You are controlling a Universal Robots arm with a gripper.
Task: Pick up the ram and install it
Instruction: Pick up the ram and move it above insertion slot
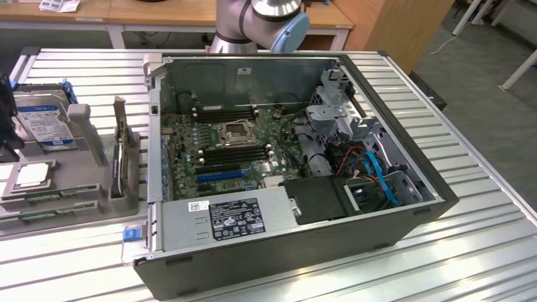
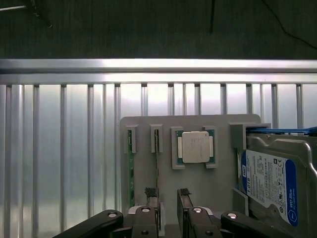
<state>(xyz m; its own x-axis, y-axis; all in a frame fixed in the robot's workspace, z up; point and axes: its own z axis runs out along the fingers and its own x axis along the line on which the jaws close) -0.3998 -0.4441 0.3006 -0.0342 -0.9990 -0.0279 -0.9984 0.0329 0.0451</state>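
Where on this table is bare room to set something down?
Bare table lies on the exterior view's right of the computer case, and in a strip between the grey holder and the near edge. The holder itself is crowded.

Arm [image 1: 260,25] cut by pic edge, HDD [image 2: 270,183] cropped, PSU label [image 1: 235,217] txt unreadable

Can pass freely over bare bench [image 1: 487,251] at lower right of exterior view. Blocked at left by upright hard drive [image 1: 42,123] beside grey holder [image 1: 88,135]. Inside open case [image 1: 336,251], crowded at right by blue cables [image 1: 381,179].
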